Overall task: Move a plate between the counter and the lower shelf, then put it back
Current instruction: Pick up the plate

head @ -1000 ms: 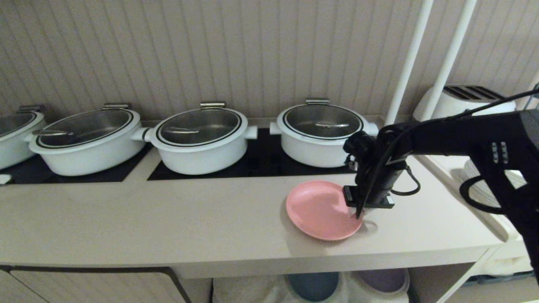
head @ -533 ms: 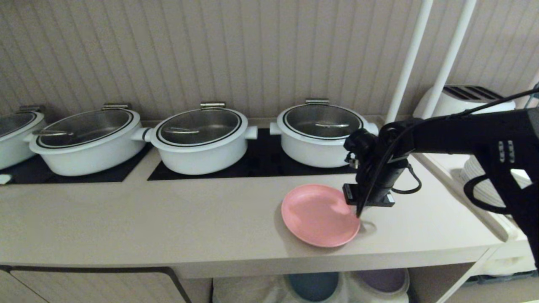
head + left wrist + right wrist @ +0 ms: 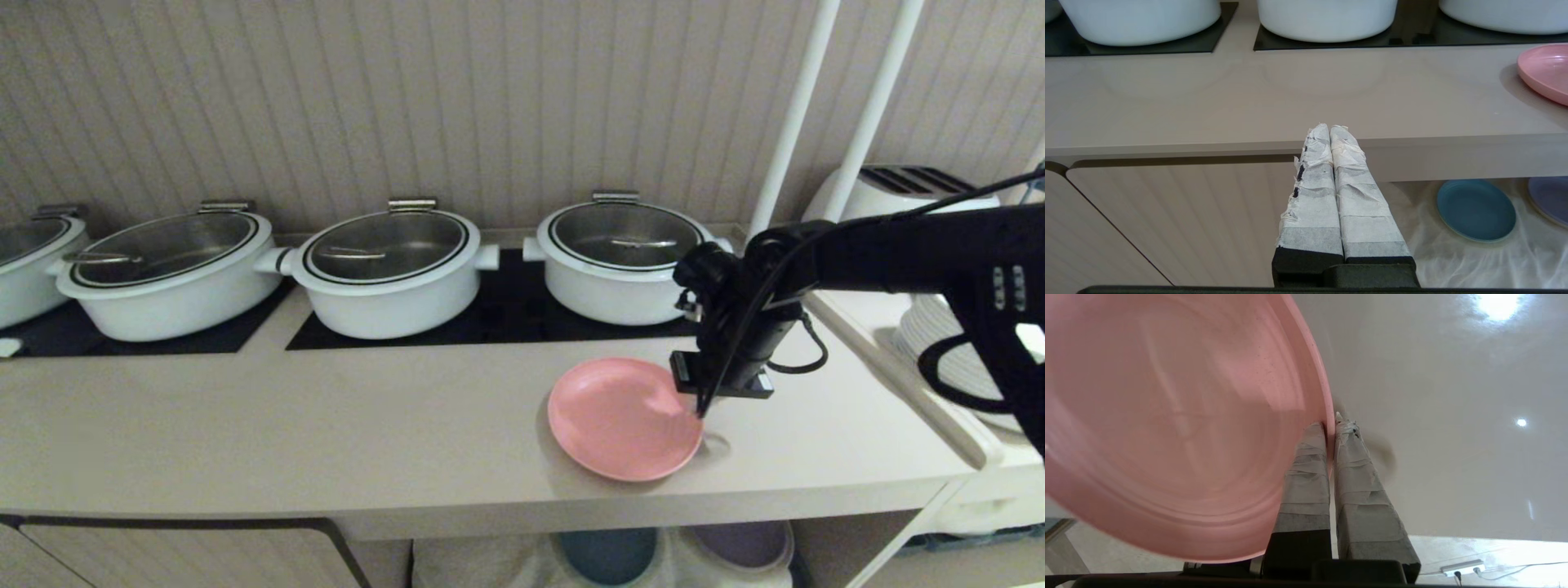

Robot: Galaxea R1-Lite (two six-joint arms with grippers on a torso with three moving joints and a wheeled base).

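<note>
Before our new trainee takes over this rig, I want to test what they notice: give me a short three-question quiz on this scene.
1. True or false: the right gripper is shut on the rim of the pink plate.
2. Where is the blue plate? A) on the counter B) on the lower shelf, on the white cloth C) inside a pot
3. Fill in: the left gripper is shut and holds ____.

Key: 1 true; 2 B; 3 nothing.
</note>
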